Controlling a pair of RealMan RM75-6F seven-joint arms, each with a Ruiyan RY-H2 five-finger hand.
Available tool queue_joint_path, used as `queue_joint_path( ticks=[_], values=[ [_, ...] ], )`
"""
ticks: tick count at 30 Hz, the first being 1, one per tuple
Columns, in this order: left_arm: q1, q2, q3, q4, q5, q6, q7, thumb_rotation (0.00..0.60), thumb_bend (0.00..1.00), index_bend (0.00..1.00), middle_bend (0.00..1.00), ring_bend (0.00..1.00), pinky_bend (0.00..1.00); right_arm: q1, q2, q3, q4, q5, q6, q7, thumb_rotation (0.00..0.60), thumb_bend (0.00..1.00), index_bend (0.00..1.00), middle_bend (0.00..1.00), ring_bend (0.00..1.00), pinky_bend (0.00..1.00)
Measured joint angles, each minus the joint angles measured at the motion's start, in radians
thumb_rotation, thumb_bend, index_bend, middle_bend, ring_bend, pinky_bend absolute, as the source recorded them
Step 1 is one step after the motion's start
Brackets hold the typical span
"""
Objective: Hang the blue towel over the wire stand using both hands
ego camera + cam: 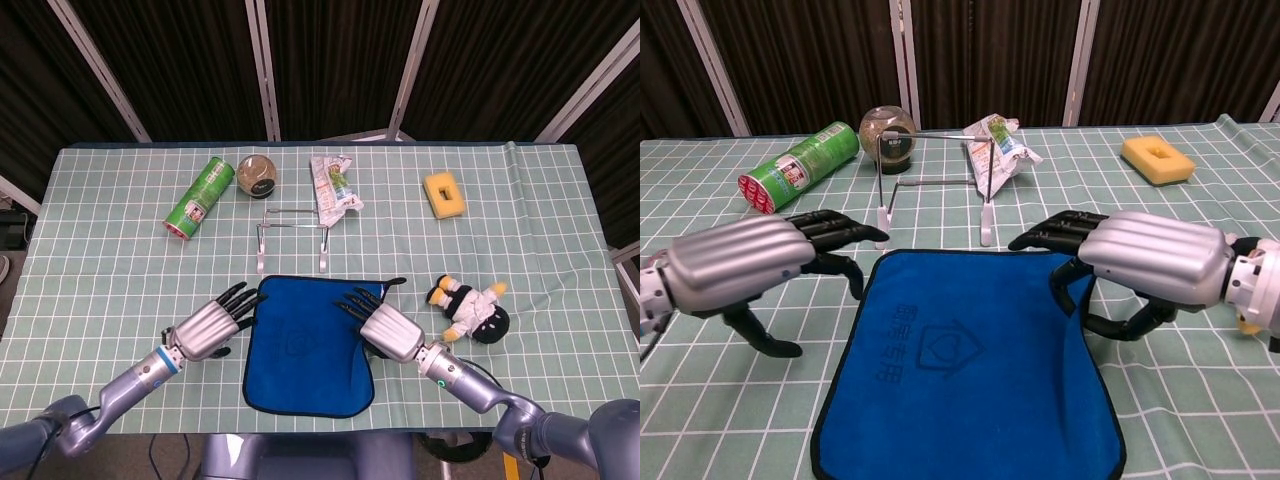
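The blue towel [305,345] [960,370] lies flat near the table's front edge. Just beyond it stands the wire stand [290,232] [935,198], bare. My left hand [208,326] [738,265] hovers at the towel's left far corner, fingers stretched toward the edge and thumb hanging below, holding nothing. My right hand [384,324] [1145,260] is at the towel's right far corner. Its fingertips reach over the cloth and its thumb curls low beside the right edge, which is pushed slightly inward. That edge is pinched between thumb and finger.
Behind the stand lie a green can [198,196], a glass ball [257,175] and a snack packet [333,185]. A yellow sponge [445,194] sits at the back right. A plush toy [472,309] lies just right of my right hand.
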Motion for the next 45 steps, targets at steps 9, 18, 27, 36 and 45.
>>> queue_joint_path(
  ticks=[9,18,27,36,45],
  values=[
    [-0.052,-0.094,-0.001,0.094,-0.037,-0.036,0.026,0.600,0.16,0.35,0.00,0.00,0.00,0.001,-0.004,0.000,0.000,-0.002,0.007,0.008,0.600,0.44,0.65,0.04,0.00,0.00],
    [-0.081,-0.131,-0.004,0.113,-0.073,-0.055,0.042,0.600,0.16,0.35,0.00,0.00,0.00,-0.001,-0.010,-0.005,0.011,-0.007,0.015,0.016,0.600,0.44,0.65,0.04,0.00,0.00],
    [-0.106,-0.132,-0.004,0.081,-0.094,-0.052,0.066,0.600,0.18,0.35,0.00,0.00,0.00,-0.001,-0.007,-0.007,0.010,-0.008,0.017,0.021,0.600,0.44,0.65,0.04,0.00,0.00],
    [-0.113,-0.110,0.006,0.056,-0.120,-0.051,0.082,0.600,0.19,0.36,0.00,0.00,0.00,-0.001,-0.001,-0.005,0.004,-0.007,0.021,0.017,0.600,0.44,0.65,0.04,0.00,0.00],
    [-0.127,-0.125,0.010,0.053,-0.133,-0.057,0.092,0.600,0.21,0.37,0.00,0.00,0.00,-0.002,0.006,-0.004,-0.001,-0.006,0.022,0.015,0.600,0.44,0.65,0.04,0.00,0.00]
  ],
)
